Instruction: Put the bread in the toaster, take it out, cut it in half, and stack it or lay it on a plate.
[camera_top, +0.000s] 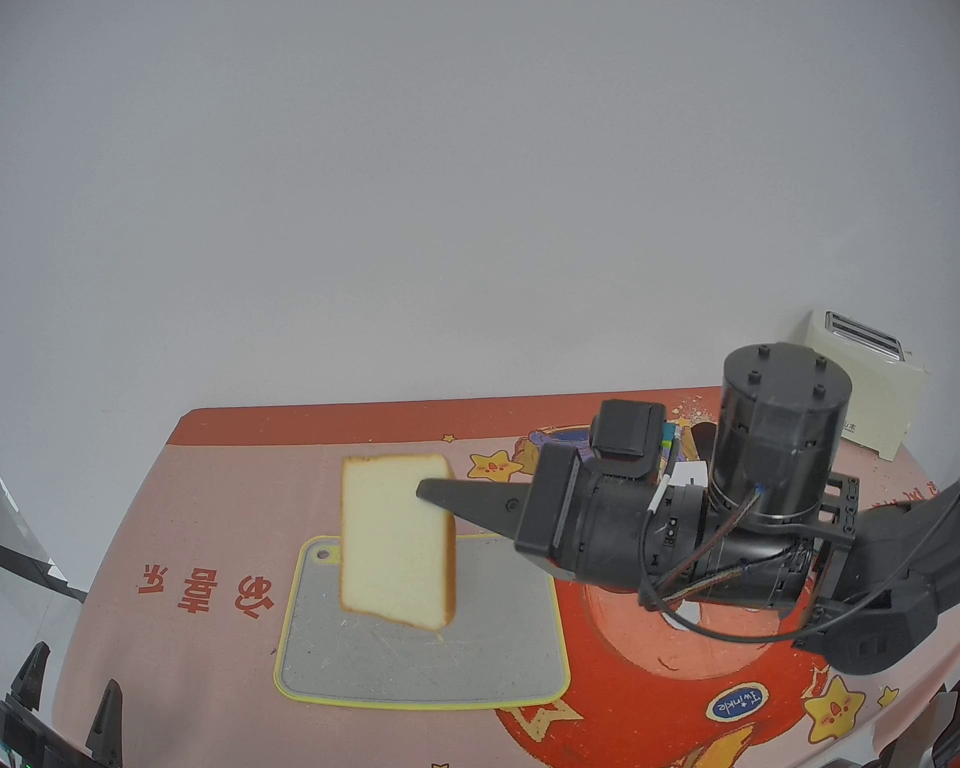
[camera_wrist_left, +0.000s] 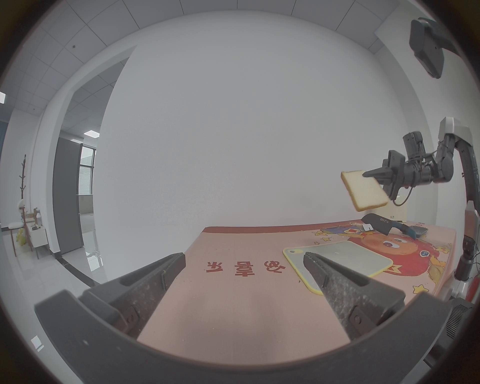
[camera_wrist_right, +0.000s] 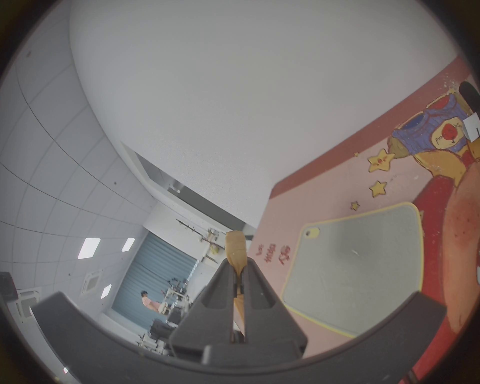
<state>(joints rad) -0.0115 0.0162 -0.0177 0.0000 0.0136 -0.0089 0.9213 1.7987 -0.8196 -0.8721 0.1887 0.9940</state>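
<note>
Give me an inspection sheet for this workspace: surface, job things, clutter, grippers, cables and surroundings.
Surface: table under a pink and red cartoon cloth, grey cutting board lying flat on it.
Job's things: bread slice held in the air above the board; toaster at the table's far right corner; dark-handled tool, perhaps a knife, beyond the board.
Clutter: nothing seen.
Grippers: right gripper shut on the bread's edge; left gripper open, empty, near the table's left front.
Cables: black cable looping under the right wrist, clear of the bread.
Surroundings: plain white wall behind the table.
</note>
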